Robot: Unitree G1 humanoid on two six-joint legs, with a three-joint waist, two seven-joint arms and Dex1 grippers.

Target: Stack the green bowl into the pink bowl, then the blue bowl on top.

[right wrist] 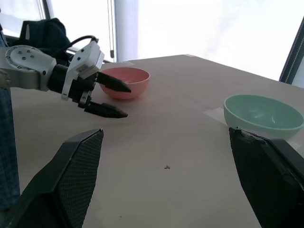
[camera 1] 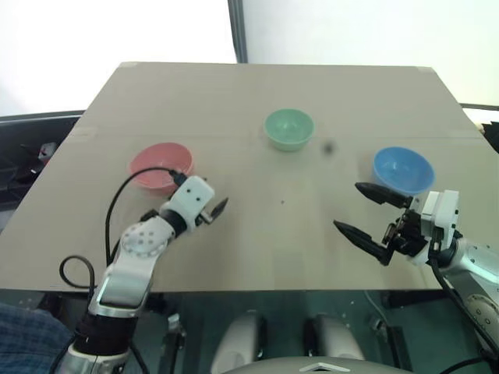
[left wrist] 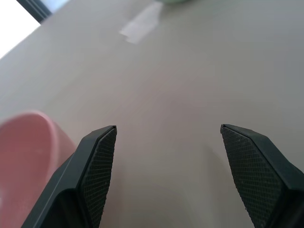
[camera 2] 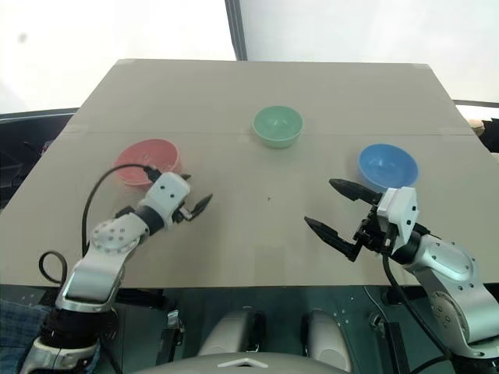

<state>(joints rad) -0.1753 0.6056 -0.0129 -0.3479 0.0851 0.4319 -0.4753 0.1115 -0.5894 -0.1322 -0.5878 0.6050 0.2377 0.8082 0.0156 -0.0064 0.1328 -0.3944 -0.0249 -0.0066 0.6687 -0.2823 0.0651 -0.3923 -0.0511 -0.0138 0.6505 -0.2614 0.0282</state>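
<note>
A flat, matte beige table (camera 1: 257, 156) with a faint seam across it carries three smooth, round plastic bowls, all upright and well apart from one another. The pink bowl (camera 1: 161, 167), salmon-coloured with a thin rim, sits toward the robot's left; the green bowl (camera 1: 288, 128), mint and a little smaller, stands farther back near the middle; the blue bowl (camera 1: 402, 170), bright sky-blue and glossy inside, sits toward the right. The left gripper (camera 1: 212, 211) hovers over the table just beside the near edge of the pink bowl, its white housing and pointed black fingers (left wrist: 97, 166) aimed across the surface; in the left wrist view the fingers' inner faces show a fine cross-hatched grip texture, and they stand spread with nothing between them. The right gripper (camera 1: 360, 209) hangs above the table just in front of the blue bowl, its two tapered black fingers (right wrist: 78, 166) splayed wide and empty, the same diamond-patterned pads visible in the right wrist view. A small dark speck (camera 1: 329, 146) marks the tabletop in front of the green bowl
</note>
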